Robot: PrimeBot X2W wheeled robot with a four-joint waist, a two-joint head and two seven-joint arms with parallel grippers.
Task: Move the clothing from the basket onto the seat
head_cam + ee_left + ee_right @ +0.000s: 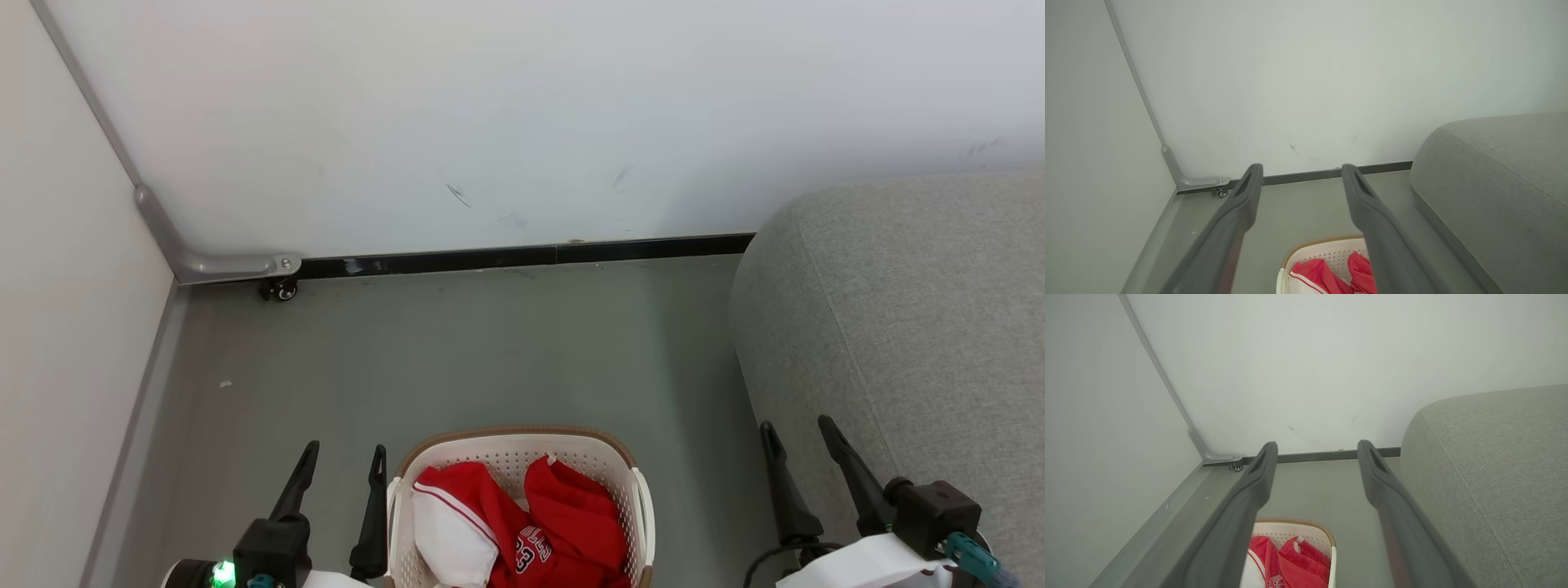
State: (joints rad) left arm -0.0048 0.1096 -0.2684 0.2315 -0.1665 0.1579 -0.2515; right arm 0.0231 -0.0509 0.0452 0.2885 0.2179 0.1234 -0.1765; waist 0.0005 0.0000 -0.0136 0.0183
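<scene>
Two pincers spread wide, empty: left gripper [346, 447], right gripper [795, 422]; clothing [571, 506], red, heaped inside basket [522, 430]; seat [914, 310], grey, nearby

You see a plain white wall [522, 122] ahead, a cream side wall [57, 327] on the left, a grey floor [490, 351], a black strip [522, 257] along the wall's foot, and a little wheel [282, 289] in the corner.

The number 23 can be read in white on the red clothing [563, 523]; the white lettering above it is partly hidden by folds.
</scene>
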